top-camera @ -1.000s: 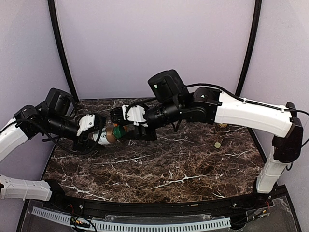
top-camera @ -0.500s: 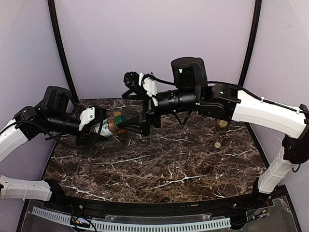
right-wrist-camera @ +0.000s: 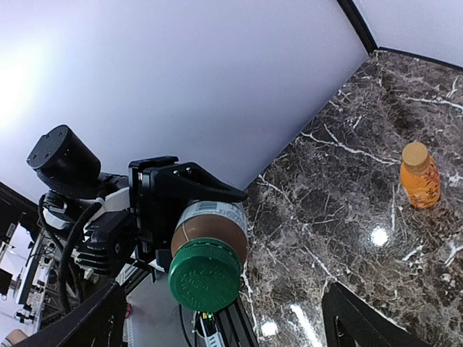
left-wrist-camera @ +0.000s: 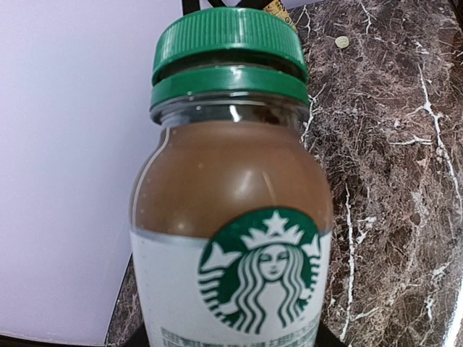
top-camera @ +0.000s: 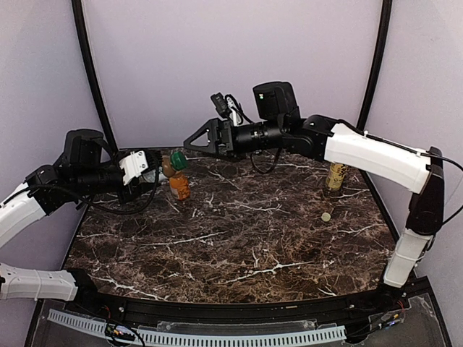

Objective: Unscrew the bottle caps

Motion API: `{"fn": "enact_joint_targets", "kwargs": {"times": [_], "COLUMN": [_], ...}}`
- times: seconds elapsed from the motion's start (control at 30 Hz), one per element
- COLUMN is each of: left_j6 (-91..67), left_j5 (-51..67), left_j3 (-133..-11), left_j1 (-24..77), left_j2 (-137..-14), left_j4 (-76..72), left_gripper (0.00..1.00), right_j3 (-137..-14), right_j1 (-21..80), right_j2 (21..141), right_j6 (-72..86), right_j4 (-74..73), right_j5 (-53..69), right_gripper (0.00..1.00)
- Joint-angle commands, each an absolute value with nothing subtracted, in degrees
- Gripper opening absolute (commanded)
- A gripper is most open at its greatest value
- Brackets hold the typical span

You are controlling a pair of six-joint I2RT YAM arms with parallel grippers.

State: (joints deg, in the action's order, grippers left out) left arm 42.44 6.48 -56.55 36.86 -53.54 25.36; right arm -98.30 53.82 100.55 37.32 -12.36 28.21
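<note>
Left pincer [top-camera: 153, 172] was clenched round the clear plastic bottle of brown drink with a white label [left-wrist-camera: 231, 238], aloft over the dark marbled worktop [top-camera: 253, 246]. Its dark green ribbed plastic cap [left-wrist-camera: 230, 36] sat on the neck. Right pincer [top-camera: 194, 142] gaped wide beside it, gripping nothing.

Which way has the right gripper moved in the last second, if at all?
Yes. The right gripper left the green cap and drew back toward the rear wall, now over the table's far edge, jaws open.
</note>
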Motion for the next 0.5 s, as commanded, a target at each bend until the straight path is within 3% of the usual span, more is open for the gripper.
{"fn": "enact_joint_targets", "kwargs": {"times": [0.0, 0.17, 0.47], "left_j6": [44.4, 45.1, 45.6], "left_j5": [4.1, 3.7, 3.1], "left_j3": [-55.3, -55.2, -55.1], "left_j1": [36.7, 36.7, 36.6], "left_j2": [-52.4, -52.6, -52.8], "left_j4": [22.4, 21.6, 21.3], "left_gripper": [0.16, 0.16, 0.15], "right_j3": [-102.1, -105.2, -108.5], "right_j1": [54.3, 54.3, 54.4], "right_j2": [102.3, 105.7, 109.1], "right_j6": [42.1, 42.6, 42.8], "right_j4": [-13.4, -14.9, -15.8], "right_j5": [31.6, 34.7, 37.6], "right_gripper": [0.93, 0.92, 0.78]}}
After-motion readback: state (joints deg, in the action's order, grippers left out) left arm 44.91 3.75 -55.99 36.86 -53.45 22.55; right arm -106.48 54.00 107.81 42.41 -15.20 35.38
